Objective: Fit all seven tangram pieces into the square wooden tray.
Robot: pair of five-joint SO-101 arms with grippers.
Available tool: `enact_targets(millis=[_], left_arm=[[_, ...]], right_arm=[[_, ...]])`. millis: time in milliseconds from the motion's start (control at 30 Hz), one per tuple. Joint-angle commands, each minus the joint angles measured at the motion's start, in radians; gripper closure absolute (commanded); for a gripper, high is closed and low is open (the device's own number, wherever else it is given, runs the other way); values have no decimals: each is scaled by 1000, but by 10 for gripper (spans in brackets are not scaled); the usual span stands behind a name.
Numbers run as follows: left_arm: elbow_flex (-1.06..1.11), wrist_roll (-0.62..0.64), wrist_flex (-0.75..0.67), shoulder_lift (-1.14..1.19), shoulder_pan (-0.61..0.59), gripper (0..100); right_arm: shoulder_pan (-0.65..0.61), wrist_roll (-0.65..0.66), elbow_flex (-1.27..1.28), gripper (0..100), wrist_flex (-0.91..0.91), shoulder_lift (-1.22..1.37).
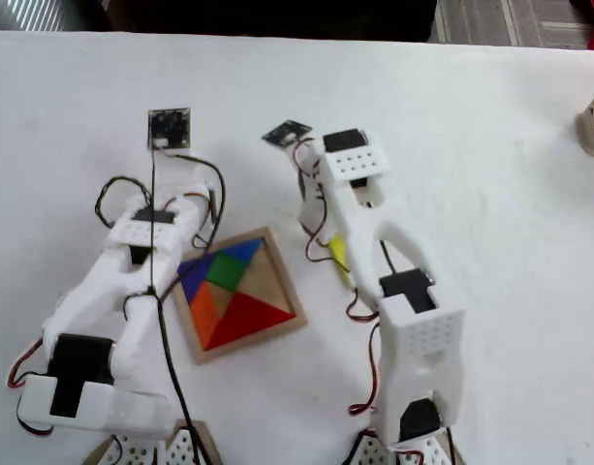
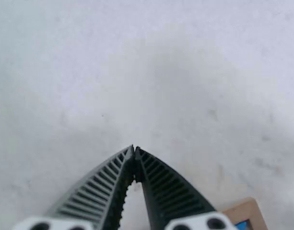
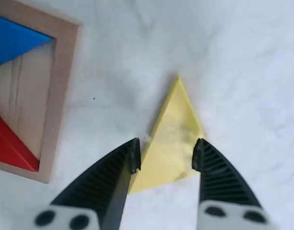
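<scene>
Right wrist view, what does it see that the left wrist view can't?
The right wrist view has the yellow triangle lying on the table, the open right tool straddling it, and a red piece in the tray. The left wrist view has the left tool, shut, over bare table. Both catch the white table, the tray's wooden rim and a bit of the blue piece.
</scene>
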Motion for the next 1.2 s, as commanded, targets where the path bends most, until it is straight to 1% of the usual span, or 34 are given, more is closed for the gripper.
enact_targets(millis=[0,33,133,200,367,467,600,733,800,1033,1167], left_arm=[[-51,-6,0,-7,1,976],[-51,-6,0,-7,1,976],[-51,-6,0,-7,1,976],[-51,-6,0,-7,1,976],[-51,-6,0,-7,2,976],[-51,-6,2,-7,2,976],[-51,-6,3,-7,2,976],[-51,-6,3,-7,2,976],[-51,-6,5,-7,2,976],[-51,-6,6,-7,1,976],[-51,-6,6,-7,1,976]], right_arm=[[-5,-8,-17,831,25,-65],[-5,-9,-17,829,39,-67],[4,-84,-14,828,67,-76],[30,-92,29,827,47,-110],[53,-98,278,758,-105,-286],[51,-100,420,739,-225,-381],[45,-101,522,676,-309,-410],[12,-163,532,578,-340,-372],[-7,-163,531,547,-340,-351],[-10,-169,470,540,-328,-239],[-5,-170,351,541,-226,-143]])
